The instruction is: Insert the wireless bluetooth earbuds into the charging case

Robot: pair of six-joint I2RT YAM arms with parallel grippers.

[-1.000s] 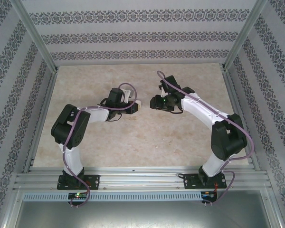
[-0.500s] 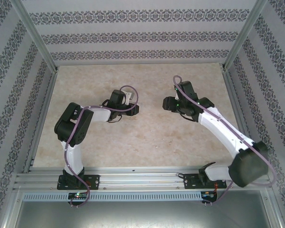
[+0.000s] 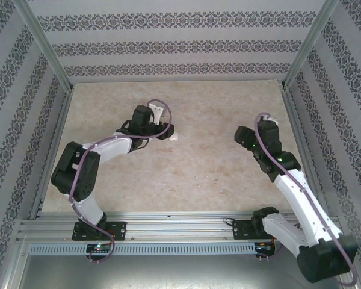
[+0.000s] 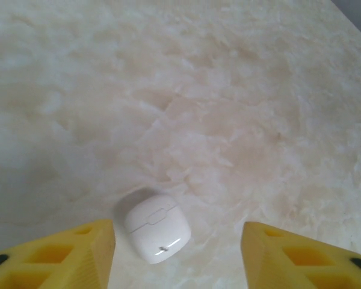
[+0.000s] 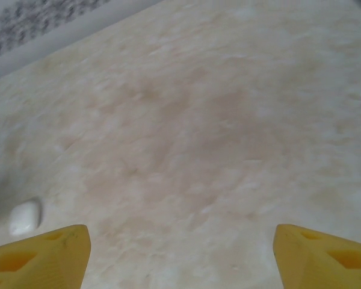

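Note:
The white rounded-square charging case point(image 4: 155, 227) lies with its lid shut on the marble table, between the yellow fingers of my left gripper point(image 4: 177, 232). The fingers stand apart on either side and do not touch it. From above, the case point(image 3: 174, 136) is a small white spot at the tip of the left gripper point(image 3: 167, 131). My right gripper point(image 3: 239, 133) hangs open over bare table well to the right, and its wrist view has the case point(image 5: 25, 217) far off at the left edge. The earbuds are hidden.
Patterned walls and metal frame posts point(image 3: 47, 47) enclose the table point(image 3: 192, 174) on three sides. A metal rail point(image 3: 180, 226) with both arm bases runs along the near edge. Bare table lies between the two grippers.
My left gripper has opened and let go of the case, which now rests on the table. The right arm has swung away to the right and its jaws have widened.

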